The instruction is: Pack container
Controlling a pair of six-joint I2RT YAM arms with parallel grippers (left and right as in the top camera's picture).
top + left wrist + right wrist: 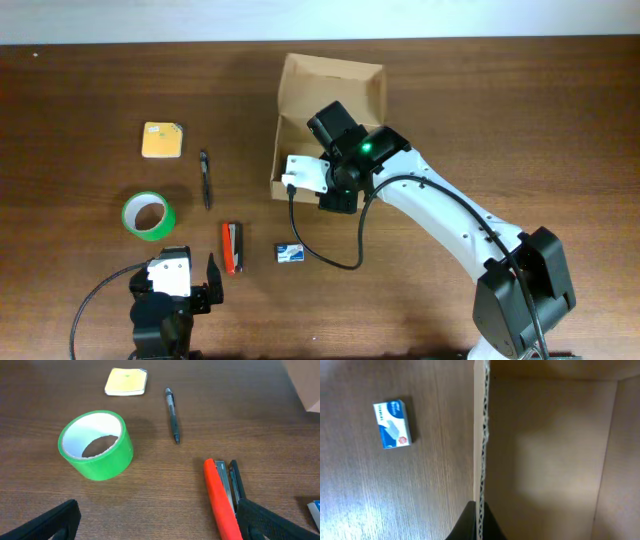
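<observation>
Cardboard container (345, 85) sits open on the far middle of the wooden table (520, 110), its flap lid standing up at the far side and its inside showing only bare tan floor in the right wrist view; right gripper (479, 522) is down at the box's near wall, its dark fingers pressed on either face of the corrugated edge, pinching that wall; small blue and white box (392, 423) lies on the table outside that wall, well apart from it; left gripper (160, 525) hangs low over the near left of the table, fingers spread wide and holding nothing; red stapler (220, 497) lies just ahead of it, close beside its right finger; green tape roll (96, 445) stands on its edge ring to the left of the stapler, hollow side up; black pen (172, 415) lies farther out between the roll and the container, apart from both; yellow notepad (126, 382) rests flat beyond the tape roll, toward the far left.
</observation>
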